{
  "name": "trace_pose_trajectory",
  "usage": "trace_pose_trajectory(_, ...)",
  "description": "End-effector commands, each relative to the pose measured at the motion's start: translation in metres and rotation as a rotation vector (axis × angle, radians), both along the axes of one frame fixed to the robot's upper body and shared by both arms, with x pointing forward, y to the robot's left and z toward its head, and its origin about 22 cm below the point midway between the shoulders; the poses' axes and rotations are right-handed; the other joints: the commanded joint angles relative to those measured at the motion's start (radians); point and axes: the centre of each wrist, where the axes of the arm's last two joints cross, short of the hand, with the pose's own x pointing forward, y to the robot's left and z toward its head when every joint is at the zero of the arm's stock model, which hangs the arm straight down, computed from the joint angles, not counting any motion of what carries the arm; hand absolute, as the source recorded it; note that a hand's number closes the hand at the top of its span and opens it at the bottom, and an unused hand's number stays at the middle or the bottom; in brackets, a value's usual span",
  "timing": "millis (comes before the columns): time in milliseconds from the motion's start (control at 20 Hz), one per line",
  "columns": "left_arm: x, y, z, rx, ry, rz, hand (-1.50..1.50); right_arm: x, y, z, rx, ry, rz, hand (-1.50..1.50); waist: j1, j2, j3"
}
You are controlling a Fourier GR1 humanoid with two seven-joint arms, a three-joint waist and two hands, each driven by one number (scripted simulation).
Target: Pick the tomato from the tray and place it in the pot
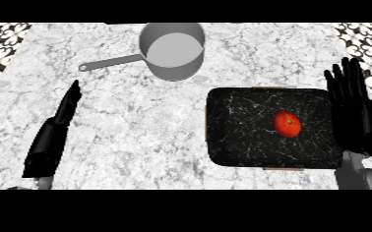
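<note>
1. From my station I judge the task not yet begun in any way that shows: the round red tomato (288, 124) lies in the black speckled rectangular tray (240, 128), right of the tray's middle, and nothing is touching it.
2. The tray sits on the white marble desk (131, 118) toward its right edge and nearer the front edge than the back.
3. The grey metal pot (173, 72) stands near the desk's back edge, about midway along it, apart from the tray's back-left corner. Its long handle (109, 63) runs out toward the left edge. I see nothing inside it.
4. My right hand (347, 103) shows at the desk's right edge, just beside the tray's right rim, fingers straight and pointing toward the back edge. It is released and holds nothing. The tomato is near it, between it and the tray's middle.
5. My left hand (51, 137) lies toward the front-left corner, well apart from the tray and the pot, seen edge-on with fingers straight. It too is released and empty.
6. All of it is left, as I read it: bring the right hand over the tomato, close round it, lift it clear of the tray, carry it back and leftward to the pot, and let go inside.
</note>
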Motion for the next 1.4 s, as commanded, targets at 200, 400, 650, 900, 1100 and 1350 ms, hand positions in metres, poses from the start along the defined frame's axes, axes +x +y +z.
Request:
trace_pose_trajectory(200,0.033,0.004,0.040,-0.218,-0.058,0.096,0.00,0.006,-0.102,-0.003,-0.251,-0.022,-0.032,1.50,0.038,0.003,-0.016)
trace_pose_trajectory(400,0.045,-0.014,0.047,-0.321,-0.012,0.103,0.00,-0.003,-0.130,-0.015,-0.642,0.064,-0.199,-1.50,0.042,0.011,-0.015)
trace_pose_trajectory(650,0.051,0.000,0.070,-0.341,0.016,0.120,0.00,-0.005,-0.137,-0.061,-0.554,-0.144,-0.116,-1.50,0.032,-0.003,-0.016)
trace_pose_trajectory(900,0.051,0.006,0.061,-0.342,0.019,0.134,0.00,0.001,-0.148,-0.005,-0.662,-0.154,0.006,-1.50,0.019,-0.008,-0.019)
trace_pose_trajectory(1100,0.058,-0.005,0.050,-0.345,0.044,0.128,0.00,0.000,-0.155,0.019,-0.798,0.045,0.188,-1.50,0.014,-0.006,-0.021)
trace_pose_trajectory(1350,0.047,0.009,0.054,-0.339,0.049,0.148,0.00,0.000,-0.120,0.034,-0.976,0.256,0.379,-1.50,0.018,-0.015,-0.023)
